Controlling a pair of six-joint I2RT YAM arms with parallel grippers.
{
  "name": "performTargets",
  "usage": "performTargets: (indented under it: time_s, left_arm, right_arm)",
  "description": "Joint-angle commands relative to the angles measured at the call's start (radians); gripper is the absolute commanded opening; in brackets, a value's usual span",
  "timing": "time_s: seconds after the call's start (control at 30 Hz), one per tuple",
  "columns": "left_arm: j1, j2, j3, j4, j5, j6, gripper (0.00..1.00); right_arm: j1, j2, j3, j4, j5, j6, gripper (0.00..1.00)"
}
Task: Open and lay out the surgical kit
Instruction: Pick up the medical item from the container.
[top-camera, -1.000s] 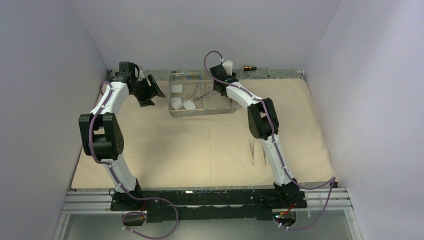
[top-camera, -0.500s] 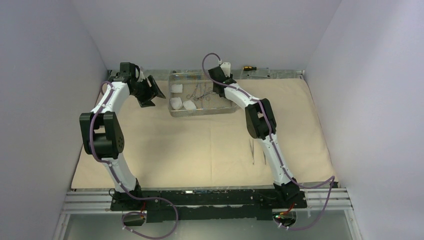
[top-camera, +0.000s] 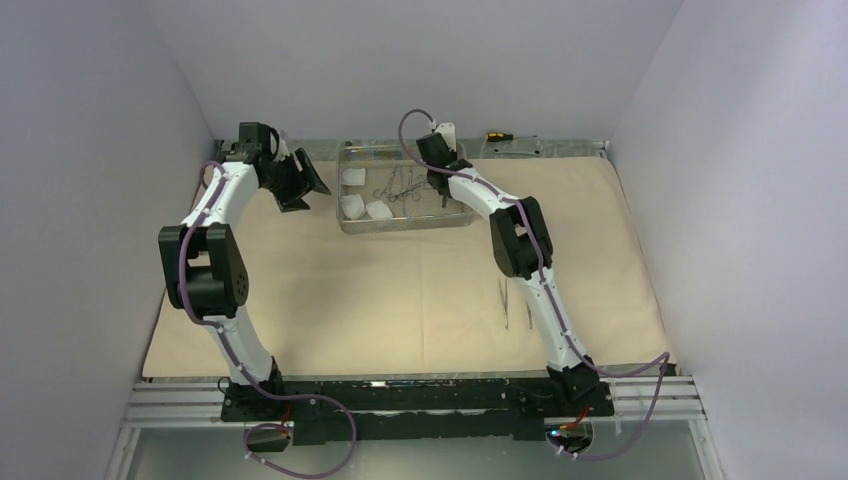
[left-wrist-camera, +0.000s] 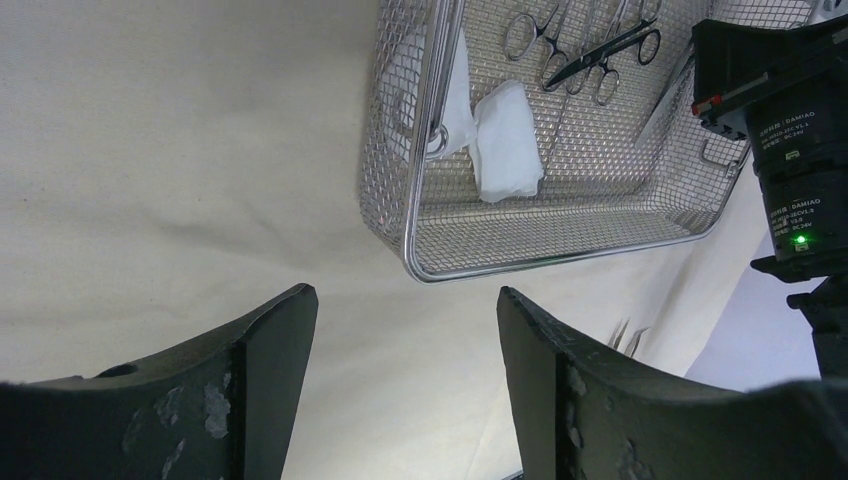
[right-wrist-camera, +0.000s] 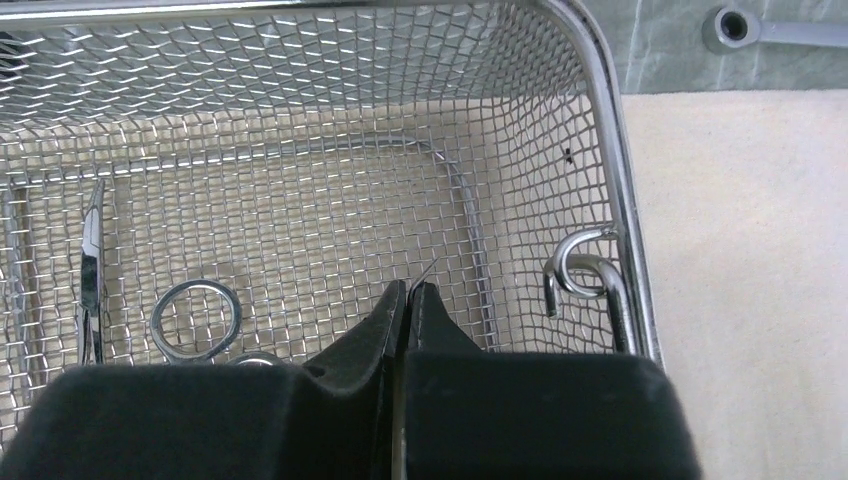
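Observation:
The beige wrap cloth (top-camera: 400, 290) lies spread flat with the steel wire-mesh tray (top-camera: 400, 226) at its far edge. Gauze pads (top-camera: 352, 207) and ring-handled clamps (top-camera: 395, 185) lie in the tray. My right gripper (top-camera: 437, 180) is down inside the tray's right end. In the right wrist view it (right-wrist-camera: 408, 290) is shut on a slim tweezers, whose thin tip (right-wrist-camera: 428, 268) pokes out between the fingers. A clamp ring (right-wrist-camera: 195, 318) lies to its left. Two tweezers (top-camera: 505, 300) rest on the cloth by the right arm. My left gripper (top-camera: 305, 185) hovers open left of the tray (left-wrist-camera: 430, 270), holding nothing.
A yellow-handled screwdriver (top-camera: 495, 134) lies on the grey strip behind the cloth, right of the tray. Purple walls close in on the left, right and back. The tray's hook handle (right-wrist-camera: 585, 275) stands just right of my right fingers.
My right gripper has shut on the tweezers and shifted slightly left inside the tray. The left arm has stayed put and open.

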Motion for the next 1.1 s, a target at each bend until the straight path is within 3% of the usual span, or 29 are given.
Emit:
performTargets:
  time_s: [0.0, 0.23, 0.4, 0.67, 0.97, 1.07]
  left_arm:
    - [0.003, -0.020, 0.046, 0.004, -0.001, 0.023, 0.72]
    - [0.004, -0.050, 0.061, 0.010, 0.027, 0.041, 0.74]
    - [-0.005, -0.090, 0.062, 0.095, 0.206, 0.057, 0.84]
    - [-0.194, -0.078, 0.057, 0.346, 0.314, -0.051, 0.96]
    - [-0.339, 0.006, 0.102, 0.477, 0.382, -0.148, 0.97]
    - [-0.365, 0.024, 0.095, 0.509, 0.392, -0.192, 0.93]
  right_arm:
    - [0.000, -0.108, 0.012, 0.079, -0.014, -0.090, 0.00]
    - [0.001, -0.177, 0.060, 0.063, -0.058, -0.058, 0.00]
    - [0.001, -0.254, 0.058, -0.008, -0.136, 0.068, 0.00]
    - [0.002, -0.437, -0.076, -0.077, -0.311, 0.329, 0.00]
    - [0.021, -0.613, -0.243, -0.095, -0.415, 0.437, 0.00]
    - [0.025, -0.647, -0.273, -0.091, -0.427, 0.450, 0.00]
